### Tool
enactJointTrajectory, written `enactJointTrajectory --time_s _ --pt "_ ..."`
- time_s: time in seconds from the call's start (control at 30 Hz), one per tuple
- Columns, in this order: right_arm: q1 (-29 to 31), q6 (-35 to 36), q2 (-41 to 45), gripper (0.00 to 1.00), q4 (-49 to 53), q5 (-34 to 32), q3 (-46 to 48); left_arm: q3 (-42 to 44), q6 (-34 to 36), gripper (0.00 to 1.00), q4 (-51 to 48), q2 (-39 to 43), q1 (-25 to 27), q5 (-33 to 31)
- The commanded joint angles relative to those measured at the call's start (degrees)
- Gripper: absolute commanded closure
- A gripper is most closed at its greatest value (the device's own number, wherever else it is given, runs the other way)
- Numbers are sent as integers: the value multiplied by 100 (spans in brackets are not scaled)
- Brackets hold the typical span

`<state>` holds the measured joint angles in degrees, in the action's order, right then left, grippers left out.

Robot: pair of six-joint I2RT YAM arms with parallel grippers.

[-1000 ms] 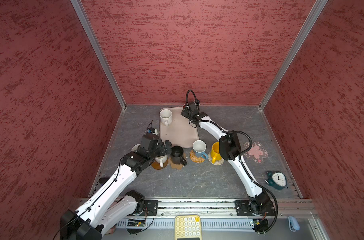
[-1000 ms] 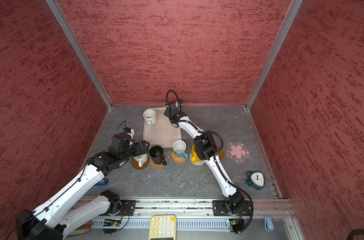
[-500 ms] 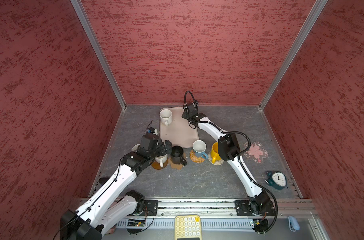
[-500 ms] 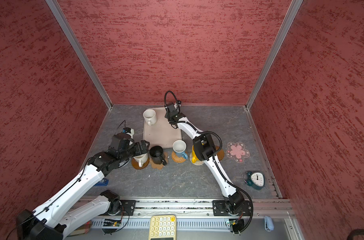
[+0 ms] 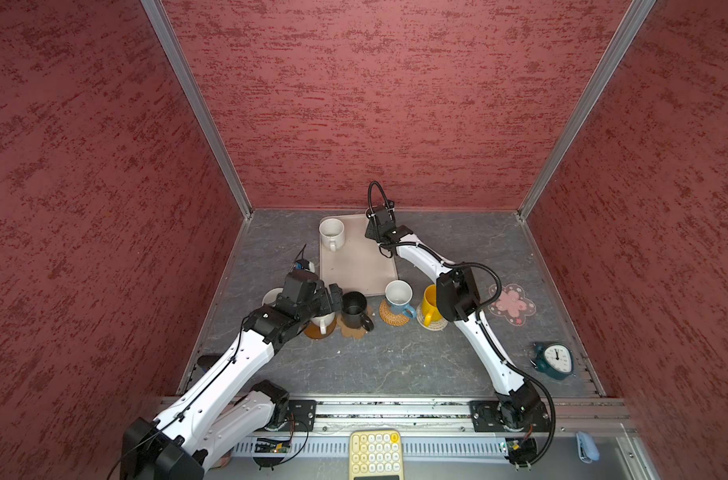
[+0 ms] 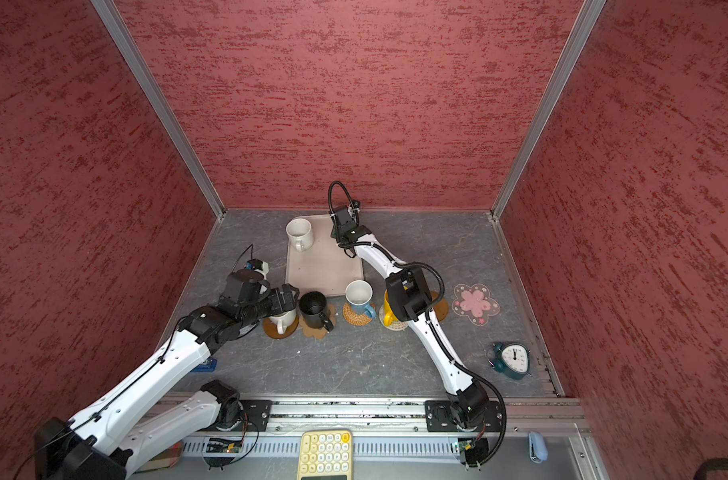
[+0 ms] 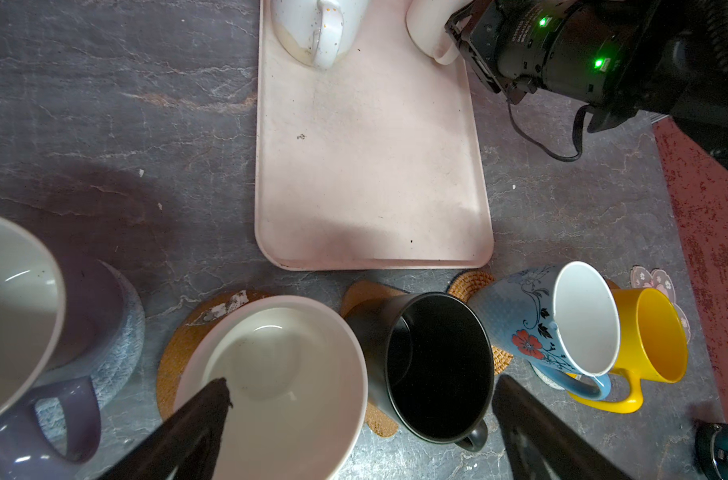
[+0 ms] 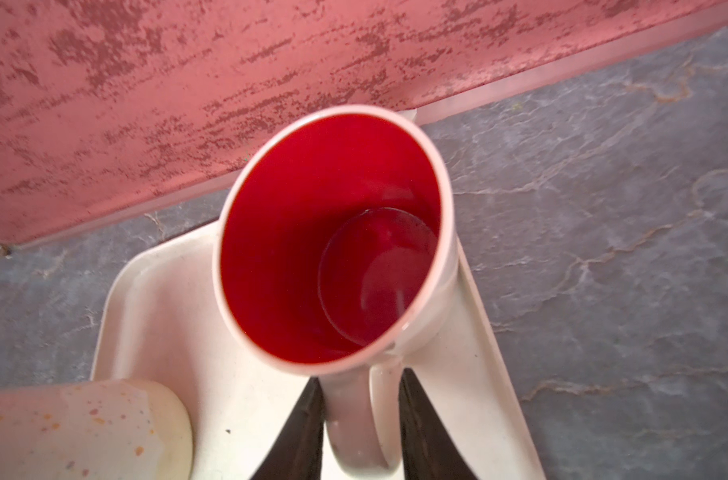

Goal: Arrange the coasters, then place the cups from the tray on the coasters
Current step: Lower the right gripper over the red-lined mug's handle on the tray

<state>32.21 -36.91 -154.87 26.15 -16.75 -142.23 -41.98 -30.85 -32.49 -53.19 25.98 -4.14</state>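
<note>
A two-armed robot works on a dark grey, stone-veined bench, walled on three sides by rough red panels with aluminium corner posts.

The cream tray lies toward the bench's far edge. Two mugs stand at its far end: a speckled white mug and a red-lined white mug. The right pincer is clenched on the red-lined mug's handle, one finger against each side. The handle probably offers a narrow, firm hold for lifting.

Just in front of the tray, a row crosses the middle of the bench:
- a pale mug on the grey woven coaster
- a plain white mug on an amber disc
- the black mug on the paw coaster
- the light blue mug on the rattan coaster
- the yellow mug on the whitish woven coaster

Toward the right edge, the pink flower coaster lies bare. A second amber disc peeks from behind the right arm. These two seem reserved for the tray's two mugs.

The left pincer hangs released, jaws wide, above the plain white and black mugs, holding nothing. A teal clock sits near the right near corner.
</note>
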Motion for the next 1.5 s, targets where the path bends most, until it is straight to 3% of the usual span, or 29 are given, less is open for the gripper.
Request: enactJointTrajectory --time_s 0.0,0.17,0.53,0.7,1.07,1.27,1.4,1.47 --pt "-31 253 -83 73 128 -3 -173 3 -35 1 66 42 -40 -26" --pt "-36 429 -79 85 39 153 -169 -39 -26 1 41 12 -57 -21" --pt "-34 1054 121 100 -171 774 60 -150 -35 1 -89 25 -71 -25" --pt "-28 1464 635 100 -673 1420 947 -216 -61 1 -124 12 -67 -8" --pt "-30 2016 2126 100 -1769 2044 3589 -574 112 1 -234 -126 -67 -81" --pt "-39 2369 2928 88 -2251 2252 4898 -650 88 1 -152 -269 -42 -63" --pt "-52 2403 3114 75 -2282 2325 5170 -709 79 0 -130 -443 -35 -60" --pt "-58 2364 3083 74 -2227 2354 5147 -726 79 1 -126 -500 -31 -54"
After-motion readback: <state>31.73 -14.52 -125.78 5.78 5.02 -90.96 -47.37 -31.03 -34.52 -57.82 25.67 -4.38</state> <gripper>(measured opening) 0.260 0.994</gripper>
